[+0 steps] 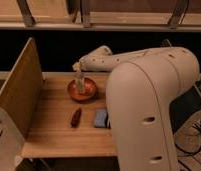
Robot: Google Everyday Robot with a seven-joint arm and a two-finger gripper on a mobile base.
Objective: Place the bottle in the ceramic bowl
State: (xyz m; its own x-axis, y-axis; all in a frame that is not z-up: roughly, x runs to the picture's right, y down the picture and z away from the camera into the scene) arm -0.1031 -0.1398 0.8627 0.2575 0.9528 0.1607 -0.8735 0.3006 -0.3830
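Note:
The orange-brown ceramic bowl sits on the wooden table, left of the arm's large white body. The slim white-cream bottle stands upright with its lower end inside the bowl. My gripper is directly above the bowl, at the end of the white arm that reaches in from the right. It is open at the bottle's upper end.
A dark red-brown oblong item and a blue rectangular block lie on the table in front of the bowl. A tall wooden side panel walls off the table's left side. A dark gap and a shelf lie behind.

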